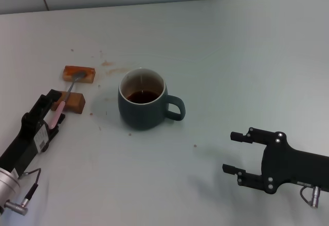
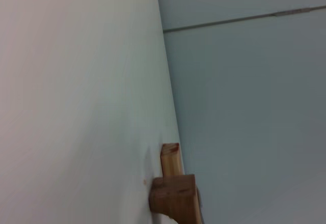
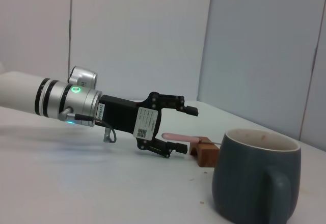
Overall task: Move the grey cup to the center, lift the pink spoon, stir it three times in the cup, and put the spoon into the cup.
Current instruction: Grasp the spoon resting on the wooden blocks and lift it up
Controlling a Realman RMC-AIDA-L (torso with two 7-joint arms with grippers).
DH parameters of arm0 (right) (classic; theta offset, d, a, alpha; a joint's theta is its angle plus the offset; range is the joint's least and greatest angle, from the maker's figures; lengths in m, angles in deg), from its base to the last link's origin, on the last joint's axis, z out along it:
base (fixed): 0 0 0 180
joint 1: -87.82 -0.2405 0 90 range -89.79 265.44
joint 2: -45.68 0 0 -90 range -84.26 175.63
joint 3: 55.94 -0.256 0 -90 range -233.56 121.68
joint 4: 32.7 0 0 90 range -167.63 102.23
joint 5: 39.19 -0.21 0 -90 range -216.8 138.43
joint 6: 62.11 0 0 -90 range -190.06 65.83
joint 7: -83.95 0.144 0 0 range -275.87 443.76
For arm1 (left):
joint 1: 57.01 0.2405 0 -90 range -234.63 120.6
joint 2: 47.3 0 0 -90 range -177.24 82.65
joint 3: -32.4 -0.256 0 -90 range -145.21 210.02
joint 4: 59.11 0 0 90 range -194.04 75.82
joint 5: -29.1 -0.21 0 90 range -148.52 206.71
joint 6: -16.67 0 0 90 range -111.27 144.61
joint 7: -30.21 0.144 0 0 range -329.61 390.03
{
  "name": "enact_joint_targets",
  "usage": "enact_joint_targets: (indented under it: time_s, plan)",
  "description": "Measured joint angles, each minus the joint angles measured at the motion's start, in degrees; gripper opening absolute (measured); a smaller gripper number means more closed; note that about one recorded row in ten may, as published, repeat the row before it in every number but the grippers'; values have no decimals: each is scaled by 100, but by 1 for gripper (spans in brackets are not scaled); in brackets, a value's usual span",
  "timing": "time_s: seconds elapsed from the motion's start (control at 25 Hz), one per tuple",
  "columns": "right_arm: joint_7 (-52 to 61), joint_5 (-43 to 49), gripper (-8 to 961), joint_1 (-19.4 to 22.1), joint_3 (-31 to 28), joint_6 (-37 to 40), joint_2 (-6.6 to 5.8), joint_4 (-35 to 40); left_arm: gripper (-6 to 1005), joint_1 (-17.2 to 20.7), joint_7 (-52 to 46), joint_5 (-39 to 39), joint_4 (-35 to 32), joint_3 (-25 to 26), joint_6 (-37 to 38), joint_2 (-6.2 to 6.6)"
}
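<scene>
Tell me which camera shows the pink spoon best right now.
The head view: the pink spoon lies across two brown blocks, its handle between the open left claw fingers. The right wrist view shows only the handle side-on. The left wrist view shows just blocks, no spoon.

**Markings: none legible**

Two labels found. A white sticker sits on the black body of the left gripper; the right wrist view shows a square code printed on it with small lines of print beside, too fine to read. The same sticker appears in the head view as a pale patch with grey marks, possibly the same code, again unreadable. A green ring light glows on the left arm's silver collar; it carries no characters. The cup, spoon, blocks and table bear no visible lettering, brand or number.
</scene>
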Motion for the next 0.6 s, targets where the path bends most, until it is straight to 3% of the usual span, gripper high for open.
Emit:
enact_joint_targets:
  time_s: [0.28,0.48,0.6]
  plan:
    - [4,-3,667,-63,3,-52,0,-9,757,-48,-106,-6,6,34,-83,0]
    - [43,-3,667,-68,3,-52,0,-9,541,-56,-161,-16,37,32,-98,0]
    - [46,-3,667,-68,4,-51,0,-9,533,-45,-211,-18,45,32,-101,0]
